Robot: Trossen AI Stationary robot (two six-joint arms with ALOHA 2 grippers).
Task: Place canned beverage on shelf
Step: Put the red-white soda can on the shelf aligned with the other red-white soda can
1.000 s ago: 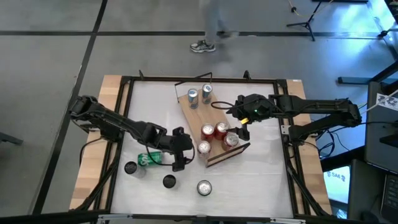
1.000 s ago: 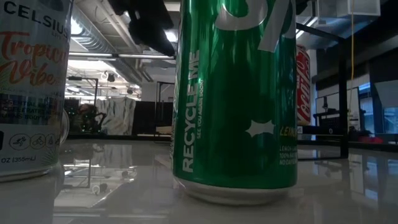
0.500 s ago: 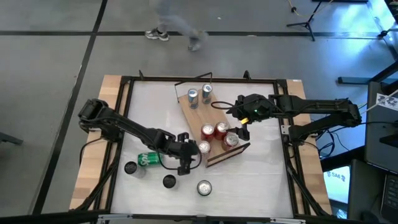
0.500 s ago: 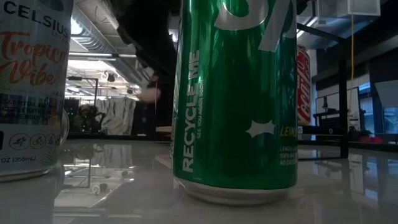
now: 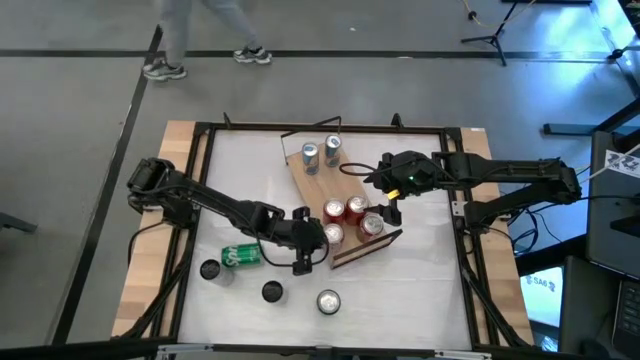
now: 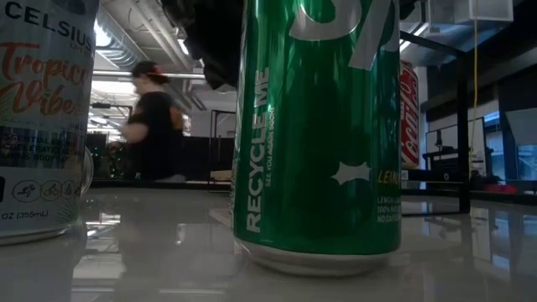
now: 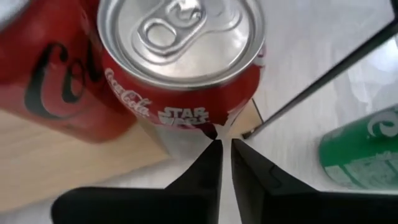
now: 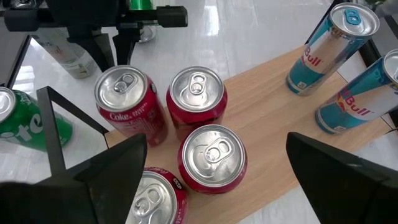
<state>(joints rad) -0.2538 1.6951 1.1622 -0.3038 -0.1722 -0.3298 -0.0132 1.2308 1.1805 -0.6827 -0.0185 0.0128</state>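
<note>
The shelf [image 5: 343,190] is a light-wood board lying slantwise mid-table, with a wire frame at its far end and a dark rim [image 5: 366,249] at its near end. Two blue cans [image 5: 320,152] and several red cans [image 5: 357,209] stand on it. My left gripper [image 5: 310,246] [image 7: 225,144] is shut, its tips beside the top of the nearest red can [image 5: 327,235] [image 7: 180,56], by the shelf's left edge. Above the red cans, my right gripper [image 5: 391,204] [image 8: 217,180] hangs open. My left gripper slants down from the table's left toward the nearest red can, fingers shut. I cannot tell whether its tips touch the can. The can stands upright on the shelf.
A green can [image 5: 240,256] lies on its side on the table left of the shelf. Three more cans stand near the front edge [image 5: 328,301], [image 5: 272,291], [image 5: 210,270]; two of them fill the low view [image 6: 319,126], [image 6: 42,117]. A person [image 5: 195,30] walks beyond the table.
My left gripper has moved toward the table's right edge, up to the nearest red can on the shelf, and has shut on the way. The cans stay where they were. The person behind the table has walked toward the left.
</note>
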